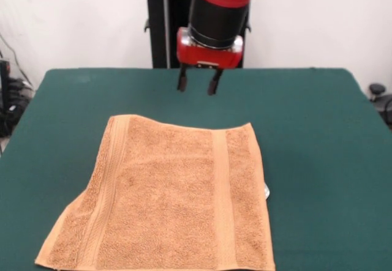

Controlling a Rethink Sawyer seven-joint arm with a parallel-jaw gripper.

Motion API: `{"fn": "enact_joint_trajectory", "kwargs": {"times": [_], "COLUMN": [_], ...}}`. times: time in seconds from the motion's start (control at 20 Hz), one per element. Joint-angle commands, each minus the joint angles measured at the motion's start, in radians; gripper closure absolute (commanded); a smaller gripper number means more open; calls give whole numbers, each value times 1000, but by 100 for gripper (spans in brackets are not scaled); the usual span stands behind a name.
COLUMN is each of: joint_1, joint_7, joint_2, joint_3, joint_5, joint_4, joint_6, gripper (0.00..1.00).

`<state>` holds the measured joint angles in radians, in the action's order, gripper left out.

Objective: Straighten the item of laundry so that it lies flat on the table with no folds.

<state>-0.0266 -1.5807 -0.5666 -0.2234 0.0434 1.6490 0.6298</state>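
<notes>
The orange-tan terry towel [168,197] lies spread on the dark green table [318,136], in the near middle. Flat woven bands run down its left and right sides. Its far edge dips in the middle and its left edge steps inward, so the shape is not quite square. Its near edge reaches the picture's bottom. My gripper [197,85] hangs from the red and black arm above the table's far part, well beyond the towel's far edge. Its two dark fingers [182,81] are apart and hold nothing.
The robot's black pedestal [160,32] stands behind the table's far edge. A small pale object [266,191] peeks out at the towel's right edge. Cables and dark gear lie off the table at the left and right edges.
</notes>
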Motion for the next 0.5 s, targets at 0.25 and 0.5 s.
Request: {"fn": "enact_joint_trajectory", "kwargs": {"times": [0.25,0.5], "joint_1": [69,72], "joint_7": [-378,-387], "joint_2": [192,239], "joint_3": [6,10], "joint_5": [-80,-94], "joint_4": [-16,-51], "joint_6": [-127,-151], "gripper": [0,0]}}
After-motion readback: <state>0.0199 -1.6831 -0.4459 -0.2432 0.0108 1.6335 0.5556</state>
